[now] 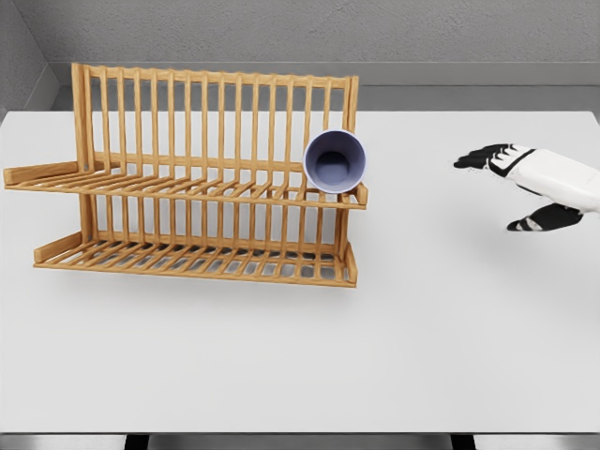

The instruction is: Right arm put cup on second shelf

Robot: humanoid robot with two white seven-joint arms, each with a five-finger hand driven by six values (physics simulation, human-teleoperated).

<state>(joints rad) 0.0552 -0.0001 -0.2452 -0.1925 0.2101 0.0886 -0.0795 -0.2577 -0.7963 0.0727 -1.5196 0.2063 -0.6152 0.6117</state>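
A pale lavender cup [335,161] lies on its side on the upper shelf of a two-tier wooden dish rack [187,187], at the shelf's right end, its open mouth facing me. My right hand [511,187] hovers over the table well to the right of the rack, apart from the cup. Its dark fingers are spread and hold nothing. The left arm does not show.
The rack stands on a white table [300,356], left of the middle. Its lower shelf [197,255] holds nothing. A grey wall runs behind the table's far edge.
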